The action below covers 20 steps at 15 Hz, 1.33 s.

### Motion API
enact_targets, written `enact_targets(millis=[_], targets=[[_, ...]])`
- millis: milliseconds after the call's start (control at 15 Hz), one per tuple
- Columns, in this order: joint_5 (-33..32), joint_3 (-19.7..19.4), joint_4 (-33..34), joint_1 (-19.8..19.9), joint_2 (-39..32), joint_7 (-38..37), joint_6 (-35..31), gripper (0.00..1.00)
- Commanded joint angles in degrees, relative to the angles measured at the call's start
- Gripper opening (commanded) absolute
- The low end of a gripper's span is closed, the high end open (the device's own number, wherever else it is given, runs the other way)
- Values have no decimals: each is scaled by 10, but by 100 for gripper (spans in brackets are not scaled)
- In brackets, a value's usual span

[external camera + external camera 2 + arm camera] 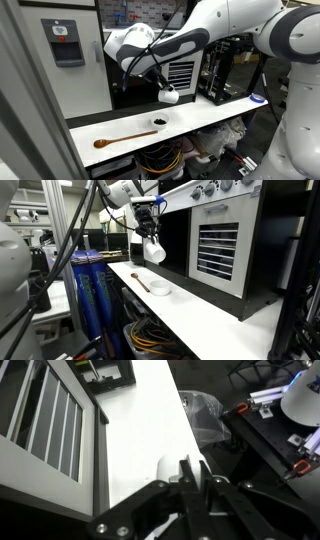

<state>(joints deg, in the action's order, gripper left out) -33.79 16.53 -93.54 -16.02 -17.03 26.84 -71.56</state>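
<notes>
A long white bench ran through a cluttered lab, backed by one dark cabinet with a slatted vent. The hand hovered above the bench, closed on one white cup and holding it clear of the surface. Just below the hand sat one small white bowl with dark contents. Farther from the hand, apart from the bowl, one wooden spoon lay flat.
</notes>
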Motion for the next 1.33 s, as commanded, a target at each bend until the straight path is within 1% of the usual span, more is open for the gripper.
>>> enact_targets(millis=[0, 333, 467, 667, 1000, 1267], targets=[[44, -16, -79, 26, 56, -82, -94, 2], [83, -47, -153, 45, 105, -192, -208, 2], [89, -55, -185, 48, 130, -235, -257, 2], [81, -62, -233, 47, 168, -288, -326, 2], [78, -62, -307, 48, 228, -328, -394, 2], [95, -71, -364, 55, 274, -322, -433, 2]])
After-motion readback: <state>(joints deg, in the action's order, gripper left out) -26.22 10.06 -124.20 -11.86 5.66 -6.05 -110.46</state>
